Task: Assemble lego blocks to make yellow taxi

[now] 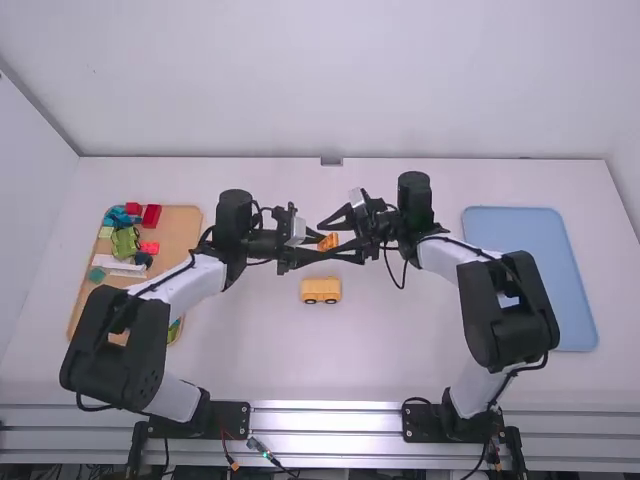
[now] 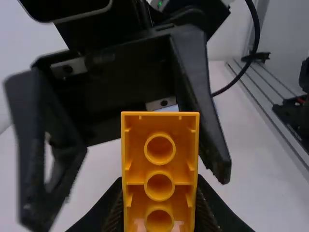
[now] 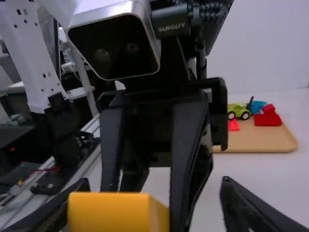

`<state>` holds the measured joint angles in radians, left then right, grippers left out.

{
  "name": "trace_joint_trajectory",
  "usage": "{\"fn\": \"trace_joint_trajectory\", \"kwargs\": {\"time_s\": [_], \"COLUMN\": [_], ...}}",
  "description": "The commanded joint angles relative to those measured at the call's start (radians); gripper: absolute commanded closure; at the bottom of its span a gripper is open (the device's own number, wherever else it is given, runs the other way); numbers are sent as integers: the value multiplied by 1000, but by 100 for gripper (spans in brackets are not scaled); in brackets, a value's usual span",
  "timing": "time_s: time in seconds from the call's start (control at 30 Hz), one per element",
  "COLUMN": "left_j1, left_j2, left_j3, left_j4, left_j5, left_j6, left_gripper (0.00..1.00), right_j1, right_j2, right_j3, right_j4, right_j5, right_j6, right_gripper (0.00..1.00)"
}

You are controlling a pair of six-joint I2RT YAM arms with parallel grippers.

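Note:
In the high view my left gripper [image 1: 318, 245] is shut on a yellow-orange brick [image 1: 329, 242] above the middle of the table. My right gripper [image 1: 338, 236] faces it from the right, its fingers apart around the brick. In the left wrist view the hollow underside of the brick [image 2: 160, 164] shows three round tubes between the fingertips of my left gripper [image 2: 160, 205]. The right wrist view has my right gripper [image 3: 149, 205] open, with the brick [image 3: 113, 212] nearer one finger. A yellow block car body with dark wheels [image 1: 321, 290] stands on the table just below the grippers.
At the left, a tan tray [image 1: 181, 225] holds several coloured blocks and a green toy car [image 1: 124, 242], partly behind the left arm. A blue tray [image 1: 520, 225] lies at the right, beside the right arm.

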<state>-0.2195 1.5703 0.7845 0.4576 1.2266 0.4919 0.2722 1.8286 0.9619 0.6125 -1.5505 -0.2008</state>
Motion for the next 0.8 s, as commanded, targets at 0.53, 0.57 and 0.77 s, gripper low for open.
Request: {"fn": "trace_joint_trajectory", "kwargs": {"time_s": [0.53, 0.57, 0.77], "left_j1": [-3, -3, -3], "left_j2": [-16, -16, -16], "left_j3": [-48, -48, -48], "left_j4": [143, 144, 148], "left_j5": [-87, -87, -96], "left_j6": [-190, -189, -189], "left_gripper": [98, 98, 98], "right_j1": [-5, -3, -3], "right_j2": [-16, -16, -16], "right_j3": [-8, -8, -8], "right_j4": [45, 46, 62], "right_j5": [37, 53, 81], "right_j6": [37, 37, 40], "right_gripper": [51, 50, 50]}}
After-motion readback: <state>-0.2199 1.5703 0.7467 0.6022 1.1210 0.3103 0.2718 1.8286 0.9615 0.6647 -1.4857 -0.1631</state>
